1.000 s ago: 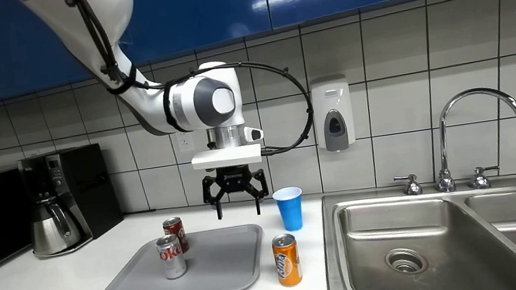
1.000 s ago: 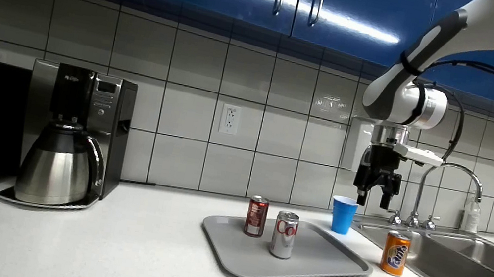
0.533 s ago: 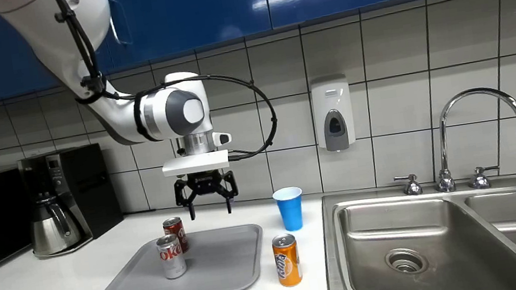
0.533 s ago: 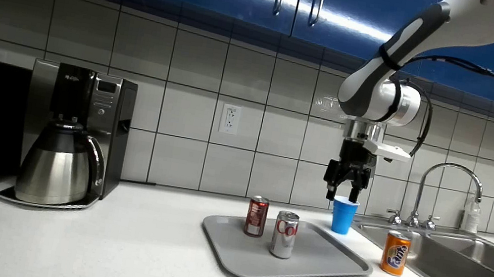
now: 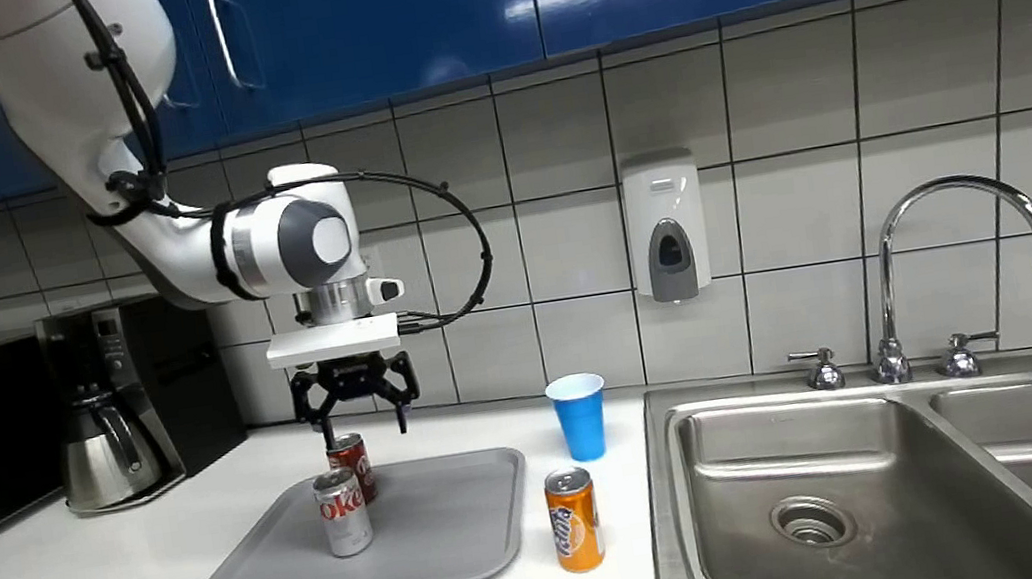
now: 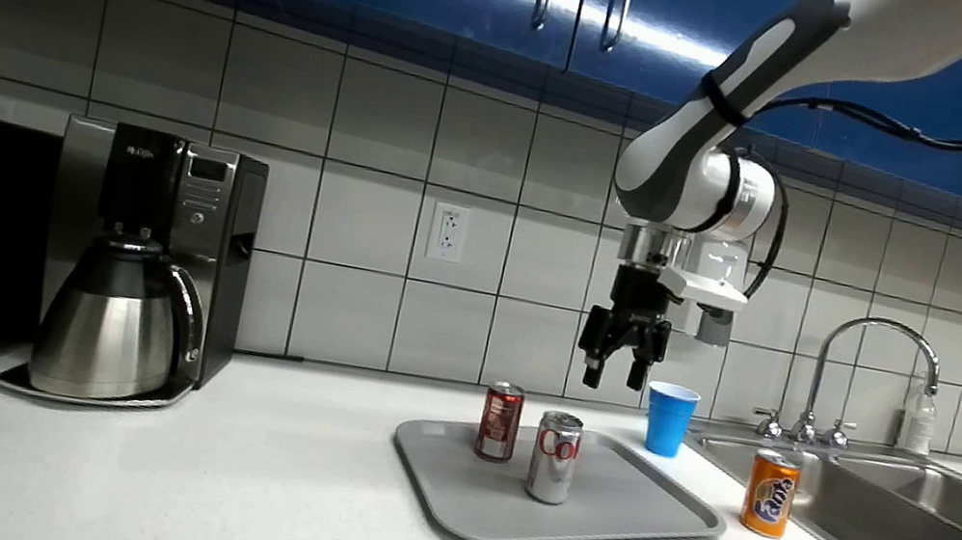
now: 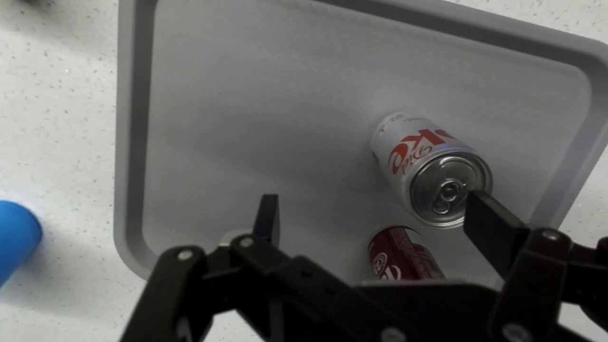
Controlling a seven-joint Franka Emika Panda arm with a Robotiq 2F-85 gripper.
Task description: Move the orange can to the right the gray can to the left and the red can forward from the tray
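- orange can (image 5: 574,521) stood off the tray (image 5: 449,531), just beside it, so prob done
- gray can (image 5: 343,516) n red can (image 6: 499,425) stood upright on the tray, near but apart, prob up nxt
- gripper (image 5: 366,434) hung higher than the cans, spread wide, nothing held, prob to straddle 1
- in an exterior view, counter (image 6: 232,473) ran on left of tray; sink (image 5: 670,510) edge was near orange can

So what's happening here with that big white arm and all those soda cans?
A robot arm is meant to move three cans off a gray tray. The orange can stands upright on the counter beside the tray, so that part looks done. The gray can and the red can stand on the tray. The arm's gripper hangs open in the air, holding nothing; one of those two cans is probably next.
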